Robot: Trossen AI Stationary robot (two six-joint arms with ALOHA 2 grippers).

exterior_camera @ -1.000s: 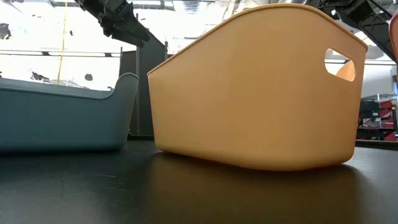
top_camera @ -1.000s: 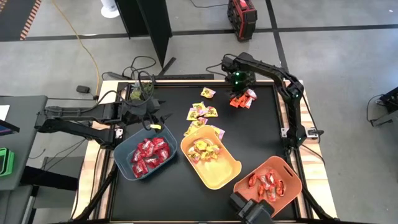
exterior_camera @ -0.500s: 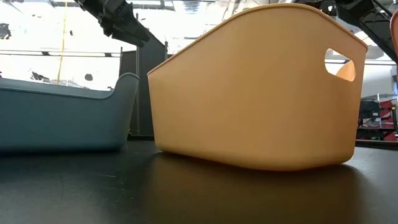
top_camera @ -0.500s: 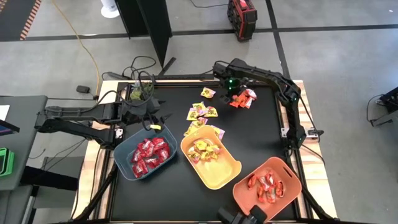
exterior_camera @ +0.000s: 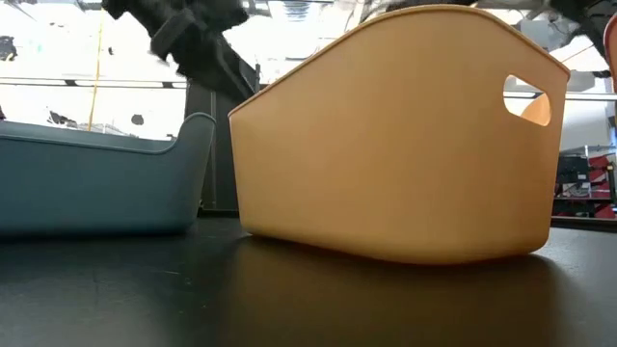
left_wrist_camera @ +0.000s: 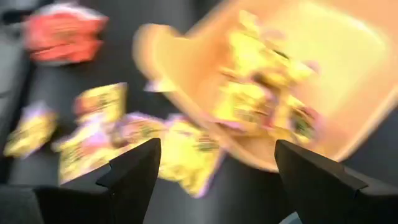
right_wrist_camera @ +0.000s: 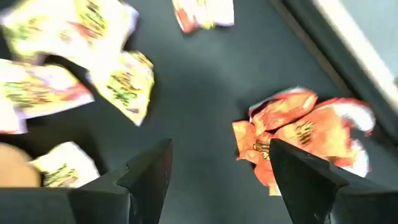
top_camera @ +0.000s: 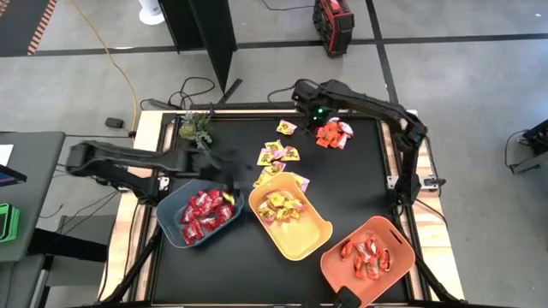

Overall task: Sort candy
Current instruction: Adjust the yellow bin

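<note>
A workshop or robotics lab is indicated. A bare grey concrete floor (top_camera: 479, 85), marked with dark taped lines, is seen around a black tabletop (top_camera: 342, 184) set on a pale wooden frame. Cables are trailed across the floor, among them a yellow cord (top_camera: 120, 64), and a red and black equipment case (top_camera: 334, 14) is left standing beyond the tabletop. A striped hazard mat (top_camera: 26, 21) is laid at one corner. In the low view, bright windows and shelving with stored gear (exterior_camera: 583, 178) are visible behind the bins.
</note>
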